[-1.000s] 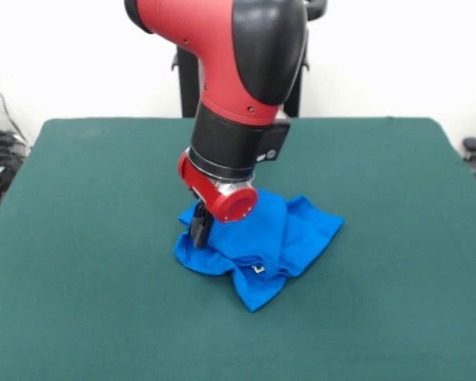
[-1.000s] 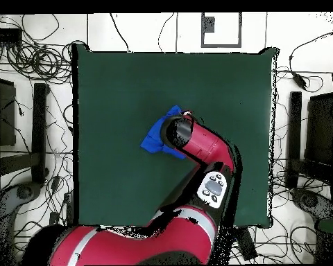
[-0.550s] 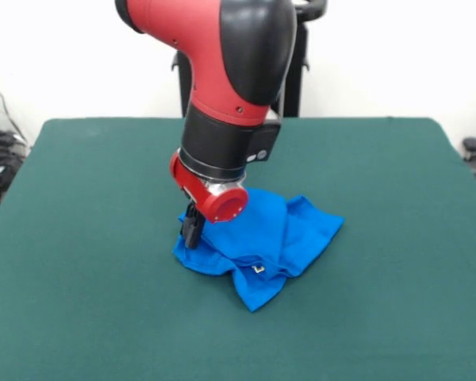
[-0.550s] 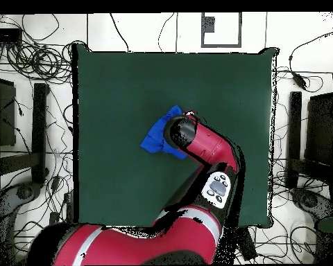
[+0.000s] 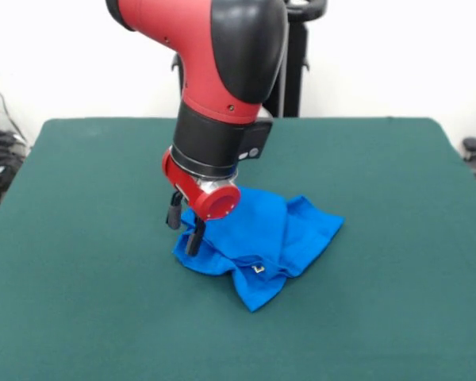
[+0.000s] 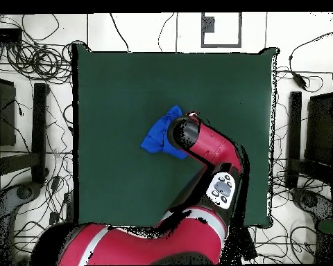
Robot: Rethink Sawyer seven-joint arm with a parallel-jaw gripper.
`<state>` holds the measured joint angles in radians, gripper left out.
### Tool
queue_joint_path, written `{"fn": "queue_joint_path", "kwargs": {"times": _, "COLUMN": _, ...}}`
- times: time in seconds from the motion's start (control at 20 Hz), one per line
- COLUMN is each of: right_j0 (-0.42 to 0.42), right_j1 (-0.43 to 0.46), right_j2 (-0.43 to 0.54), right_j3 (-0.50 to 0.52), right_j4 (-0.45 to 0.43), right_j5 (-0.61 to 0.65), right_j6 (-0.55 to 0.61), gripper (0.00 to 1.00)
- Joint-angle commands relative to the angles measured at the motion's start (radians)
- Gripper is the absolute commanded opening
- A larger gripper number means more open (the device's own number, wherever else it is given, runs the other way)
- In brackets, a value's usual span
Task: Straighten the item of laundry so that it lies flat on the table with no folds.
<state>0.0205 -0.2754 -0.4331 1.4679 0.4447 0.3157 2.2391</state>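
Claw (image 5: 184, 228) spread, nothing held, at shirt (image 5: 262, 242) 9 o'clock edge on counter (image 5: 79, 302); grasp step pending, closing needed.

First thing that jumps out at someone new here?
The red and black arm fills the middle of the front view. Its open gripper stands at the left edge of a crumpled bright blue T-shirt, bunched near the middle of the dark green table.

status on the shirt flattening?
Gripper open, fingers straddling shirt's left edge in front view. Blue T-shirt bunched, folded, not flat. Table shows nothing in the way.
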Motion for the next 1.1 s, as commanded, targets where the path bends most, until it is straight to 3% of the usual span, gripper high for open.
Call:
{"fn": "queue_joint_path", "kwargs": {"times": 0.05, "right_j0": 0.005, "right_j1": 0.016, "right_j2": 0.147, "right_j3": 0.038, "right_j4": -0.045, "right_j5": 0.015, "right_j6": 0.071, "gripper": 1.00}}
{"fn": "queue_joint_path", "kwargs": {"times": 1.1, "right_j0": -0.023, "right_j1": 0.000, "right_j2": 0.198, "right_j3": 0.051, "right_j4": -0.098, "right_j5": 0.015, "right_j6": 0.055, "gripper": 1.00}}
